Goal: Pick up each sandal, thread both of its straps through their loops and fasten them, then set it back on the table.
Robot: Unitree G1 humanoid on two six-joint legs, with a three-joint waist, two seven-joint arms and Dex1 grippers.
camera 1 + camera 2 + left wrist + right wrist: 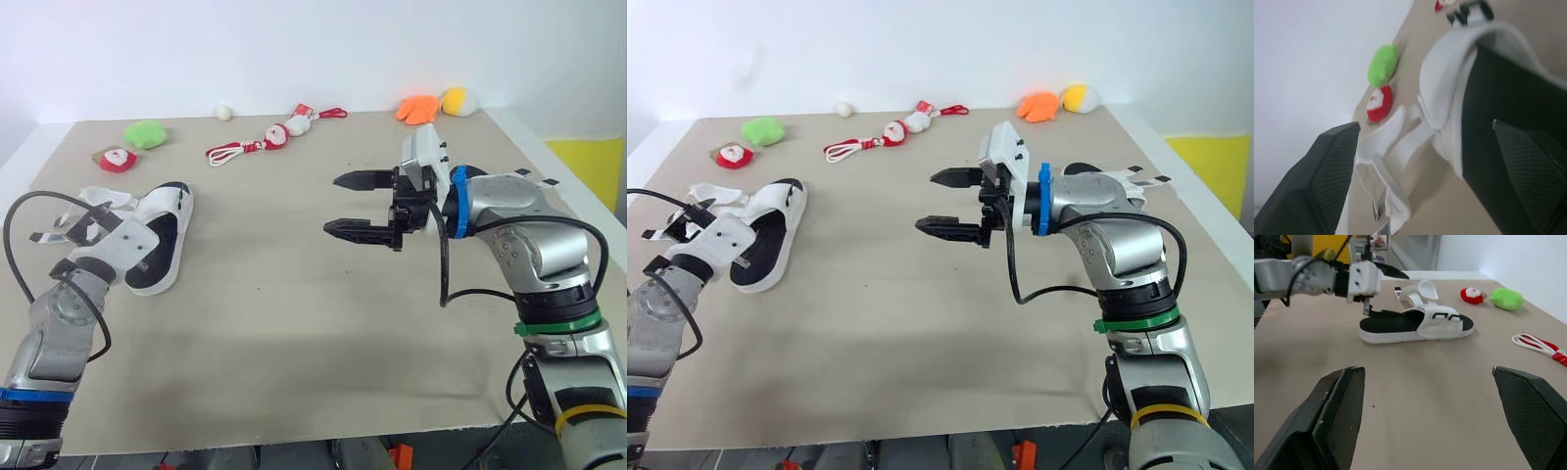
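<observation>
Now the white foam sandal with the black footbed [162, 235] lies left on the beige counter [294, 323], left gripper [1425, 126] wide open and empty by its heel, right gripper [331, 204] likewise open mid-counter; light, floppy-strapped, probably best pinched at the sole's edge.

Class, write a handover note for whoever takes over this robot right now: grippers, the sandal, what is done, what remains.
Left gripper: open, at the heel end of the white sandal with black footbed, not gripping it.
Right gripper: open and empty, above the middle of the beige table.
Sandal: lying flat on the table on the robot's left; its white heel straps splay loose, unfastened.
Done: nothing visibly fastened yet.
Left: lift the sandal, thread and fasten both straps, set it back down.
</observation>
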